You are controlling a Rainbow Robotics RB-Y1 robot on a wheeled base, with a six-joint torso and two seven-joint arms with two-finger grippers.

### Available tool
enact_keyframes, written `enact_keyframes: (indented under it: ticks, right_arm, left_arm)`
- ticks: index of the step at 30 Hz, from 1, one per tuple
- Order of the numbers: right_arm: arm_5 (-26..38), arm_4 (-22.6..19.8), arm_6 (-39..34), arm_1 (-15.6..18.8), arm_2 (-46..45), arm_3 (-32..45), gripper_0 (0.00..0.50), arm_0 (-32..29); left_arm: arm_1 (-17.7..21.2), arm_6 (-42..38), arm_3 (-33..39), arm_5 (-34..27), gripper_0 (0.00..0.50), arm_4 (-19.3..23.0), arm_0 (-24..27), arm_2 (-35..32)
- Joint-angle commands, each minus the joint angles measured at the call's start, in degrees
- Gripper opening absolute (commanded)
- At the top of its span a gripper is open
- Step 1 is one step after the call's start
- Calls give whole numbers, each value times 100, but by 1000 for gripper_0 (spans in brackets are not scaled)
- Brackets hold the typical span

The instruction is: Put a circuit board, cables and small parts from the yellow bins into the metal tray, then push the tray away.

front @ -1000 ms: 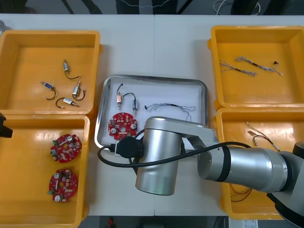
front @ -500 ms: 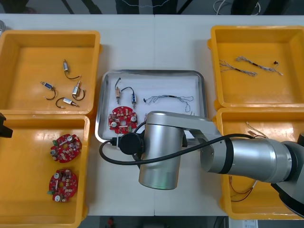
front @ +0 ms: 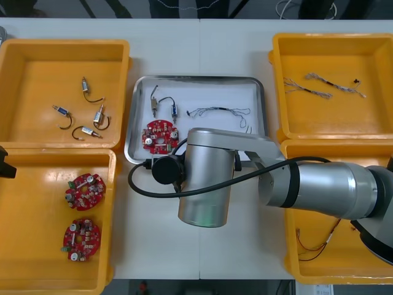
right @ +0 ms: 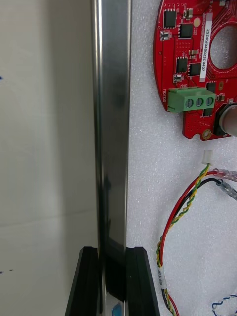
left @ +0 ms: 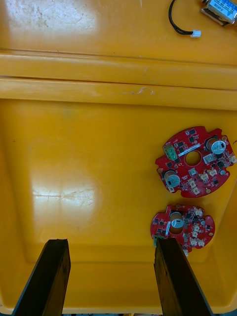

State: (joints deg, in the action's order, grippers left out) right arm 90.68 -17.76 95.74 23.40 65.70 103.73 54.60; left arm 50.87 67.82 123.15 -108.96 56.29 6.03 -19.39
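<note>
- Right arm [front: 319,200] lay across the table [front: 196,49]; right gripper [right: 114,254] pinched the near rim of the metal tray [right: 112,123].
- Left gripper [left: 111,247] hung over a yellow bin [left: 74,148], fingers [left: 49,271] apart.

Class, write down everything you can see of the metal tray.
The metal tray is a shallow rectangle with rounded corners, a shiny raised rim and a white lining. It lies flat on the table between the yellow bins. Inside lie a red circuit board, two small metal parts, a twisted cable and a red and yellow cable. The right gripper is shut on its near rim, one finger on either side.
</note>
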Motion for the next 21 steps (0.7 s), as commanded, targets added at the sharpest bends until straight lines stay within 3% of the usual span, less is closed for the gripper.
enact_keyframes:
  ticks: [1,21]
  right_arm:
    - [-165,133,314,24,57,-142,0,341]
    - [-841,423,630,-169,-128,-1302,0,798]
  left_arm:
    - [256,575,157,59,500,-4,-120,-179]
    - [256,575,157,59,500,-4,-120,-179]
